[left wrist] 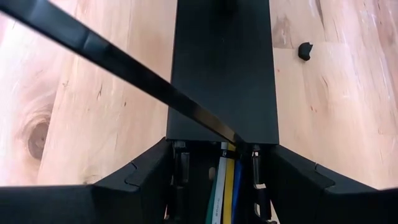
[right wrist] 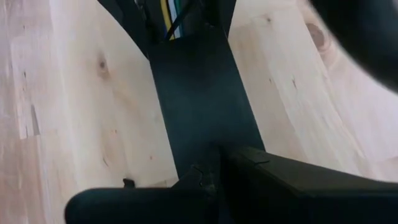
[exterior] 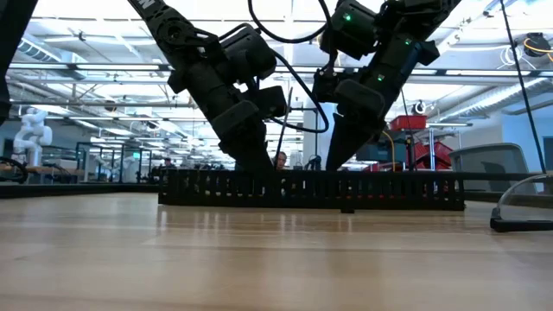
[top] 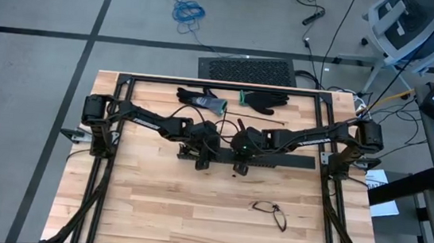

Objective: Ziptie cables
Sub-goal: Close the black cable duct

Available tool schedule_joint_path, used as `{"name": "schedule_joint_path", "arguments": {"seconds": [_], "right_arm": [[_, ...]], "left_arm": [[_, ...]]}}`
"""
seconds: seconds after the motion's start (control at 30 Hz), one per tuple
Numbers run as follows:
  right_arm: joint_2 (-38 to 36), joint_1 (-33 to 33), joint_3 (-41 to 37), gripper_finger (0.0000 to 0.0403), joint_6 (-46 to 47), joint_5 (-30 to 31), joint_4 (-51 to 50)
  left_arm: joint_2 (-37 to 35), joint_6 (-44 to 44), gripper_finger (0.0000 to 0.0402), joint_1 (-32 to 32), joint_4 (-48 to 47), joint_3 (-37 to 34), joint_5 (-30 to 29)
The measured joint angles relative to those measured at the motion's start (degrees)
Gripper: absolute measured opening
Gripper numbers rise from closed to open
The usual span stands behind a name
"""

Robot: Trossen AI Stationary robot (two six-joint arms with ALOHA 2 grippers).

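1. Lying inside the black slotted duct [top: 249, 158] at the middle of the counter [top: 192, 215], the cables [left wrist: 225, 186] show as thin parallel wires: green, white, yellow and blue, side by side and running straight along the channel.
2. On the left, the left gripper [top: 202, 153] is lowered onto the duct's left part. Its fingers [left wrist: 143, 180] stand apart, one on each side of the duct walls, with the cables passing between them. Whether they press on the duct I cannot tell.
3. A black ziptie strap [left wrist: 124, 68] runs diagonally across the left wrist view and ends at the spot where the cables come out from under the duct's cover.
4. On the right, the right gripper [top: 241, 162] is lowered onto the duct just beside the left one. Its fingers [right wrist: 205, 180] are together at the duct's top surface; what they pinch, if anything, I cannot tell.
5. Only the wrist views show the cables; in the right wrist view they appear as a small yellow, white and green group [right wrist: 169, 15] at the far end of the duct.
6. Only the high view shows two gloves [top: 203, 100] at the far edge of the counter; a pair of glasses [top: 270, 213] on the near right also shows in the low view.
7. Only the low view shows the duct's row of slots [exterior: 311, 188] from the side, with both arms coming down onto it.
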Motion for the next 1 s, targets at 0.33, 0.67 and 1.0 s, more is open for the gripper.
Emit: {"name": "schedule_joint_path", "arguments": {"seconds": [0.33,0.67,1.0], "right_arm": [[-1.54,0.02,-0.09,0.0000,1.29,1.65,-0.96],[-1.60,0.04,-0.07,0.0000,1.31,1.52,-1.18],[-1.62,0.04,-0.05,0.0000,0.92,1.60,-1.14]], "left_arm": [[0.07,-1.70,0.0227,0.02,2.13,0.41,-0.87],[-0.06,-5.70,0.0352,0.03,2.58,0.83,0.43],[-3.65,1.06,0.0385,-0.07,-12.77,2.99,1.00]]}}
